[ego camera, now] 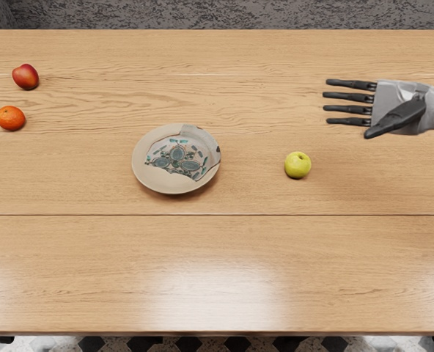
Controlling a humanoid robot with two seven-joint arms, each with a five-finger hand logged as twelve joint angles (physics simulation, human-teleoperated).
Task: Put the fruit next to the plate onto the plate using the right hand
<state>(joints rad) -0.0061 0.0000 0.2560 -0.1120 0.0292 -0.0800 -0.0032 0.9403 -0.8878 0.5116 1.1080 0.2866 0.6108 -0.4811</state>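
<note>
Green apple (298, 165) sits mid-table right of plate (176, 158); right hand (374, 110) released, fingers spread, near right edge; round fruit may roll if nudged.

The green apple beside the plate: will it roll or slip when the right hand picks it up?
The green apple looks round and lies loose on the flat table, so a nudge would probably roll it. Its skin looks smooth, so the open right hand should probably wrap it.

the right hand (378, 108) has a pale grey palm and slim black fingers.
</note>
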